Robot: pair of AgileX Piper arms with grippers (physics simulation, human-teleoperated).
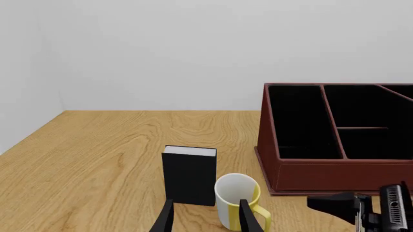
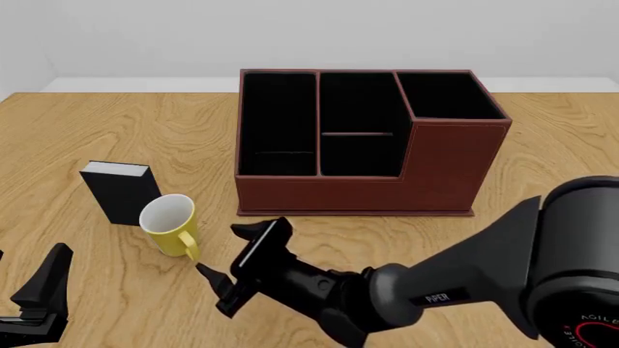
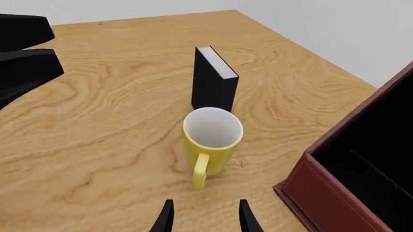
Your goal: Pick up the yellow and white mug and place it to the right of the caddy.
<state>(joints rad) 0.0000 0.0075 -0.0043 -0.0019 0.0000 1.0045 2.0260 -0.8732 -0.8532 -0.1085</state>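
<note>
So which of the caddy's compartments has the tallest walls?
The rightmost compartment of the caddy: its front wall steps up well above the lower front shared by the left and middle sections.

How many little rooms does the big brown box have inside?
4 in the caddy: a long one at its left, two stacked in the middle (one behind the other), and a raised one at the back right. None looks hidden.

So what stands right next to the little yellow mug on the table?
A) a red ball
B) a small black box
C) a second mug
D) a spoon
B: an upright small black box stands beside the yellow mug, on the side away from the caddy.
</note>
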